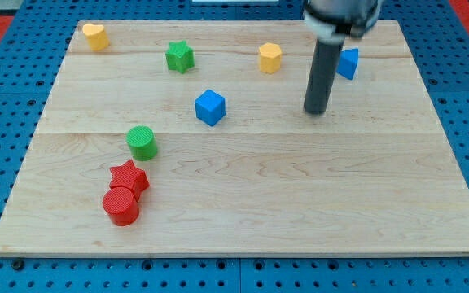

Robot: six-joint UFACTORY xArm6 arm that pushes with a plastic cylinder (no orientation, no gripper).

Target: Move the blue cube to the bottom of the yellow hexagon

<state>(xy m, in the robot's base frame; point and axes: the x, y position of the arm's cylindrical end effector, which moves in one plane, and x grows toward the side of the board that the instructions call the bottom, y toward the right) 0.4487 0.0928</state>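
Note:
The blue cube (210, 107) sits on the wooden board left of centre, in the upper half. The yellow hexagon (270, 58) stands near the view's top, up and to the right of the cube. My tip (315, 111) rests on the board to the right of the blue cube, well apart from it, and below and to the right of the yellow hexagon. A second blue block (348, 63) stands partly hidden behind the rod, at the upper right.
A yellow heart (95, 36) lies at the top left corner. A green star (180, 56) is left of the hexagon. A green cylinder (142, 142), a red star (129, 176) and a red cylinder (121, 205) cluster at the lower left.

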